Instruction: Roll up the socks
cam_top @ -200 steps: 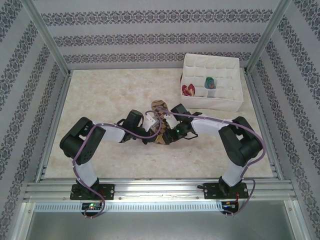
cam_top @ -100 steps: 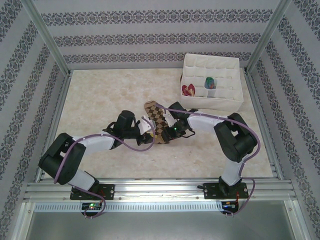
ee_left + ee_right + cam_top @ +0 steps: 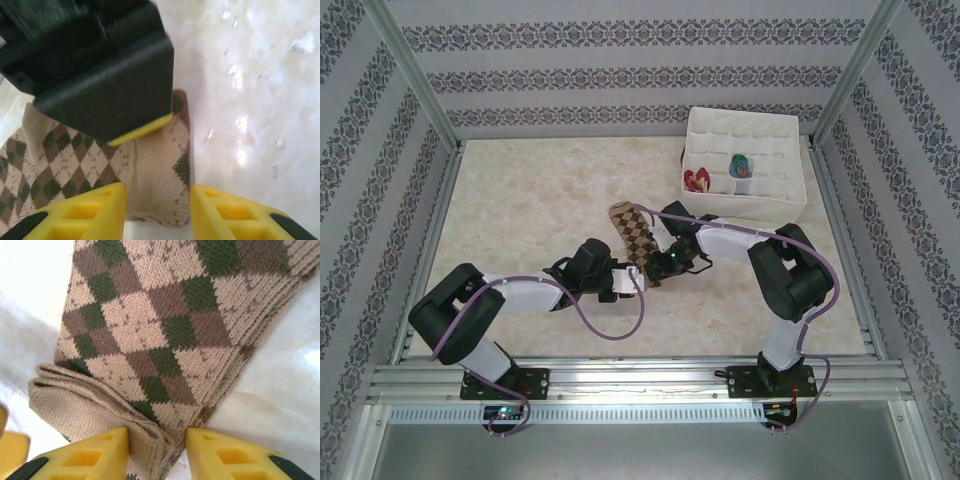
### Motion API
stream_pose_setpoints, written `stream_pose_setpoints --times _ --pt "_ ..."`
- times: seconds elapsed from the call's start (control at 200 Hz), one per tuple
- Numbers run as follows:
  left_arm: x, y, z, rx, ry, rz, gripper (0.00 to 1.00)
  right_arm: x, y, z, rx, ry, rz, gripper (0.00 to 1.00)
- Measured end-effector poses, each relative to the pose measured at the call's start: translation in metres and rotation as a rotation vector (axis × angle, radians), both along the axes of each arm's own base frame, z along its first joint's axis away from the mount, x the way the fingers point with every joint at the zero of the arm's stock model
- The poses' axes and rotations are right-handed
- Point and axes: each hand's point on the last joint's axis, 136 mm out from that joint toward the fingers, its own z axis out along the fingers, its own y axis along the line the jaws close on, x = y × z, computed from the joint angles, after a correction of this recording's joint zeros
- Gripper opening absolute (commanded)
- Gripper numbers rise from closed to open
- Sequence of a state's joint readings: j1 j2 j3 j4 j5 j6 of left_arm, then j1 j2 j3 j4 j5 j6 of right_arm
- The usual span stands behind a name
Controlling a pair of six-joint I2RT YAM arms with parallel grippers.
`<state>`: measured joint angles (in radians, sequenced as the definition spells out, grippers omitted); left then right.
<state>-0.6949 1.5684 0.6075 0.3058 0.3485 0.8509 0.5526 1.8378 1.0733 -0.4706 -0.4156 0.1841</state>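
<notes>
The argyle sock [image 3: 633, 238] lies flat near the middle of the table [image 3: 520, 200]. In the overhead view its length runs from about eleven o'clock down to five o'clock. At the near end the fabric is already doubled into a small fold, which the right wrist view shows clearly.

The right gripper [image 3: 156, 437] comes in from about two o'clock of that end. Its yellow fingers are parted and straddle the fold without pinching it. The left gripper [image 3: 157, 192] sits at about seven o'clock, its jaws also apart, with the sock's edge flat between them. Its camera has the other gripper almost on top of it.

Off at two o'clock is the white divider box [image 3: 790, 205]. It already holds a peach-and-red roll [image 3: 698, 180] and a striped roll [image 3: 742, 165].

I'd say the roll on this last sock has only just begun. To do it well, both grippers should take the fold across its full width and turn it over toward eleven o'clock. The turns need to stay tight and square to the sock's length. The heads are crowded together, so they need room to avoid knocking each other or dragging the sock sideways.
</notes>
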Motion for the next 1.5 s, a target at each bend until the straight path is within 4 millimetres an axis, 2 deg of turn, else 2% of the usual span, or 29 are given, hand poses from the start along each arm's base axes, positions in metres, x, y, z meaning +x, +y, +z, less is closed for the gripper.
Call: stream_pose_setpoints --times 0.22,0.405,0.605,0.729,0.874,0.999,1.129,1.279,1.384,1.499 --pt "0.001 -0.008 -0.01 0.081 -0.053 -0.06 0.38 -0.001 -0.001 0.0 0.009 0.012 -0.001 0.37" --pt "-0.003 -0.015 -0.026 0.137 -0.044 -0.094 0.29 -0.002 0.0 0.0 0.015 0.018 0.003 0.37" --pt "0.009 -0.029 -0.024 0.172 -0.02 -0.086 0.0 -0.001 -0.005 0.001 0.036 0.038 -0.015 0.43" --pt "0.009 -0.034 -0.021 0.164 0.043 -0.074 0.0 -0.004 -0.015 0.007 0.084 0.049 -0.055 0.51" --pt "-0.003 -0.043 -0.016 0.122 0.193 -0.057 0.0 -0.011 -0.033 0.016 0.14 0.07 -0.13 0.53" --pt "-0.016 -0.049 -0.012 0.068 0.349 -0.037 0.0 -0.005 -0.04 0.032 0.184 0.03 -0.169 0.54" --pt "-0.025 -0.051 -0.01 0.015 0.51 -0.005 0.0 0.0 -0.036 0.049 0.246 -0.022 -0.177 0.48" --pt "-0.018 -0.042 -0.015 -0.057 0.689 0.077 0.0 -0.002 -0.027 0.051 0.325 -0.019 -0.171 0.37" --pt "-0.011 -0.034 -0.016 -0.111 0.796 0.129 0.0 -0.007 -0.021 0.045 0.37 0.011 -0.168 0.37" --pt "-0.003 -0.032 -0.014 -0.155 0.881 0.162 0.0 -0.012 -0.014 0.034 0.394 0.051 -0.155 0.43"
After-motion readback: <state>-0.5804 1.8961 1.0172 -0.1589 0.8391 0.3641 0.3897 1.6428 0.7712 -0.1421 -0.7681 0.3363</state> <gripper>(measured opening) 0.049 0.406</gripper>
